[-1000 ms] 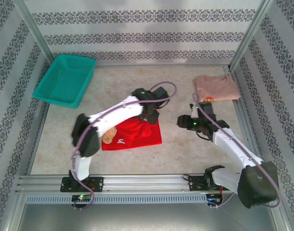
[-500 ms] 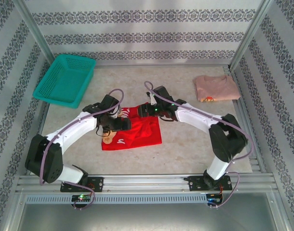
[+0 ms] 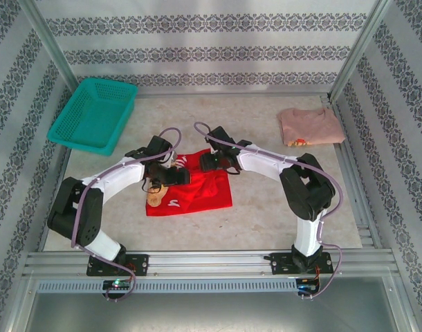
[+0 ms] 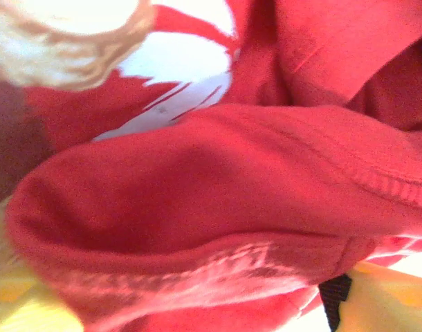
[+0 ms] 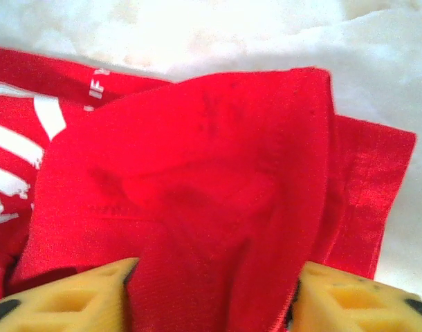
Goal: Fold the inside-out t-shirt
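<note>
The inside-out t-shirt (image 3: 197, 192) is seen from the top external view as a red, roughly squared patch on the table (image 3: 273, 207), near its middle, well apart from the teal basket (image 3: 93, 114) and the pale pink shirt (image 3: 310, 126). The left gripper (image 3: 168, 177) is set on its far left part, the right gripper (image 3: 209, 163) at its far edge. Finger spread is not legible here.

Left wrist: a thick rolled hem is noted between the yellow fingers (image 4: 17, 308), which stand wide apart. Whether the roll is clamped cannot be told. White print (image 4: 176, 69) is exposed behind; a tan blur at upper left is not identified.

Right wrist: a raised fold is bracketed by the fingers (image 5: 66, 297), cloth touching both. A firm bite cannot be confirmed.

Judgement: both edges should be taken with all layers together, lifted evenly and carried over in step, so the fold lands square. Fingertips are cut off in the left wrist view.
</note>
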`<control>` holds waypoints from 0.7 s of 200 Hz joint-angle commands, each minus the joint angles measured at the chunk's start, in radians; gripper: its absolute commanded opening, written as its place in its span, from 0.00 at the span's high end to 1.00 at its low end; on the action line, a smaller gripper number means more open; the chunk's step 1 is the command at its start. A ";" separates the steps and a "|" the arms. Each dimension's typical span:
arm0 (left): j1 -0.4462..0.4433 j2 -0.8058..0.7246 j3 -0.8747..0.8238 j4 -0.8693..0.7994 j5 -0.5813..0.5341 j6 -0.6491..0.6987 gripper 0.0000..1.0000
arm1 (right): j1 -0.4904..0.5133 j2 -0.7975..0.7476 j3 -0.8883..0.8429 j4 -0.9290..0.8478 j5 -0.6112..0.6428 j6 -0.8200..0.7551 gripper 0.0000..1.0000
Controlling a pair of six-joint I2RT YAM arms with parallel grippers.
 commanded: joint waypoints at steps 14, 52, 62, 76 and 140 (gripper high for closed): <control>0.005 -0.006 -0.019 0.138 0.128 0.041 0.35 | -0.049 0.022 0.033 -0.009 -0.018 -0.006 0.58; -0.040 -0.015 -0.037 0.199 0.188 0.059 0.59 | -0.091 0.049 0.055 -0.001 -0.096 -0.003 0.77; -0.061 -0.015 -0.038 0.207 0.185 0.067 0.65 | -0.100 0.059 0.067 -0.003 -0.111 -0.005 0.82; -0.094 -0.020 -0.038 0.219 0.175 0.077 0.73 | -0.112 0.072 0.084 0.001 -0.144 -0.005 0.86; -0.322 0.056 0.048 0.264 0.058 0.134 0.86 | -0.185 0.149 0.167 -0.009 -0.342 0.014 0.79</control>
